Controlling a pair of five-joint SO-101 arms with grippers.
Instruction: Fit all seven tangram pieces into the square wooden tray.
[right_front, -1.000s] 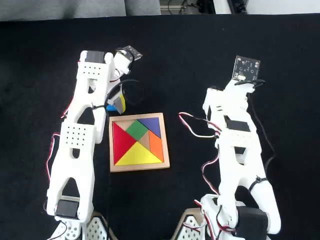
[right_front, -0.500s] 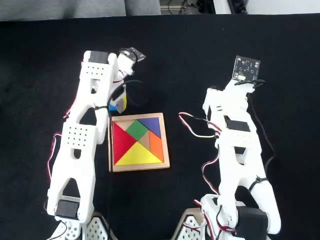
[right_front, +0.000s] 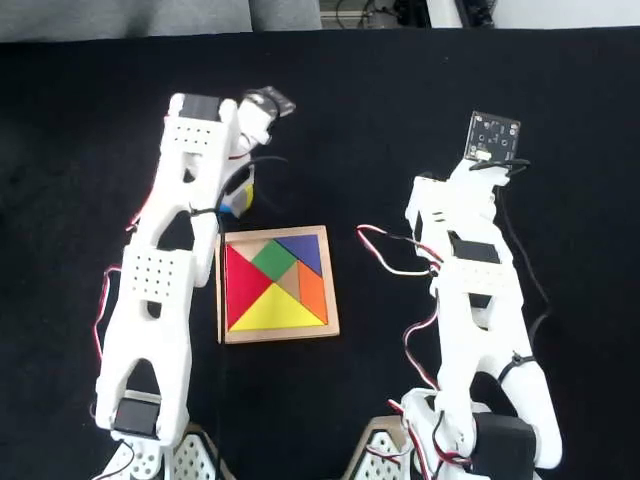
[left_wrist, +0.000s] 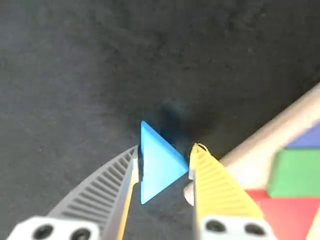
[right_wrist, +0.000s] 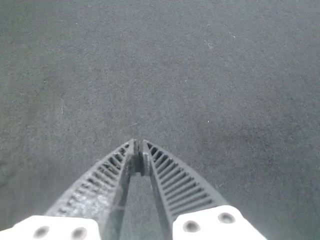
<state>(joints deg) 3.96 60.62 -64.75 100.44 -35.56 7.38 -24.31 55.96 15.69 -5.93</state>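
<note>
The square wooden tray (right_front: 330, 282) lies between the two arms and holds red, green, purple, orange and yellow pieces, with a bare wooden patch (right_front: 289, 284) beside the green one. My left gripper (right_front: 240, 198) hangs just beyond the tray's far left corner, shut on a small blue triangle (right_front: 227, 211). In the left wrist view the blue triangle (left_wrist: 157, 162) sits pinched in the left gripper (left_wrist: 166, 149), above the black cloth, with the tray's rim (left_wrist: 270, 135) close beside it. My right gripper (right_wrist: 138, 146) is shut on nothing over bare cloth.
The right arm (right_front: 470, 270) stretches along the tray's right side, a few centimetres from it. Black cloth covers the whole table, and open cloth lies beyond the tray and on both outer sides.
The left gripper has shifted a little farther from the tray's corner, carrying the blue triangle with it. The right arm has not moved.
</note>
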